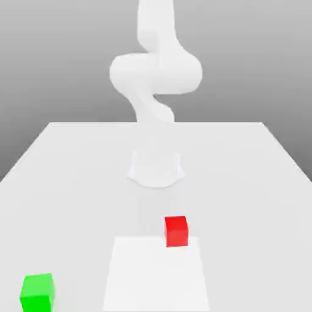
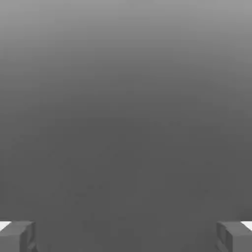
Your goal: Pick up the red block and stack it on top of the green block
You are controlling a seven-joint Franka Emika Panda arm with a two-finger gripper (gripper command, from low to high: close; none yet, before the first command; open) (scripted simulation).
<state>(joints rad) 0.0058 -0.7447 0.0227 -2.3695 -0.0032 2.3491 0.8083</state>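
While the jaws (image 2: 126, 237) gape, red block (image 1: 177, 232) unmarked, green block (image 1: 38, 293) unmarked

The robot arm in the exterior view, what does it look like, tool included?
The arm is plain white with smooth, rounded segments and a flared base. The tool has blocky dark grey fingers.

The block (image 1: 177, 231) is plain red, the other block (image 1: 38, 294) plain green, the table (image 1: 79, 201) pale grey.
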